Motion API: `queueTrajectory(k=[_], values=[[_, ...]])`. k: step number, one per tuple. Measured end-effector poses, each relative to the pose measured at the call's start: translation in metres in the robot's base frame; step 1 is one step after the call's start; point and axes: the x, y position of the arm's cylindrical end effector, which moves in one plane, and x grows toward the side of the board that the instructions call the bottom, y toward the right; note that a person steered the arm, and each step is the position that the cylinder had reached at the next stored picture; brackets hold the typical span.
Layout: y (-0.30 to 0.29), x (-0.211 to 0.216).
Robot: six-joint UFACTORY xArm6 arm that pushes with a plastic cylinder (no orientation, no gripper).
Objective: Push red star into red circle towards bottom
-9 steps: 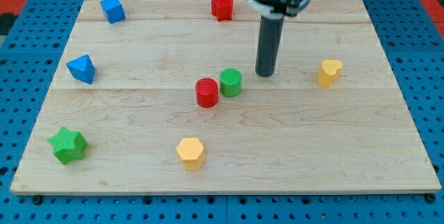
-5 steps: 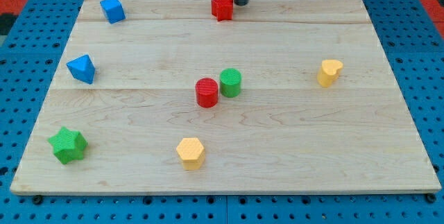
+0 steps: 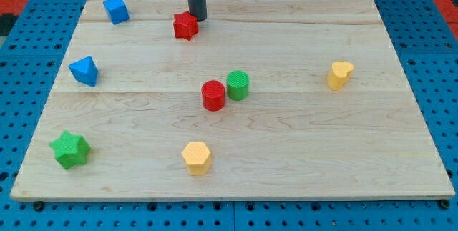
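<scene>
Now red star (image 3: 185, 25) farther left, shoved by my tip (image 3: 197, 18)

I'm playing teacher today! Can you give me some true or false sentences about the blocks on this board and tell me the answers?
1. My tip is right beside the red star, on its upper right. True.
2. The red circle touches the green circle. True.
3. The green star sits at the view's top right. False: it is at the bottom left.
4. There are three yellow blocks. False: only two, a yellow hexagon and a yellow heart.
</scene>
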Motion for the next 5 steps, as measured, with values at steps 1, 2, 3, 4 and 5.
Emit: queueTrajectory(k=[1,2,3,4,5], values=[[-0.028,-0.002],[-0.065,0.002],[-0.028,0.036],[0.014,0.074],[0.035,0.101]])
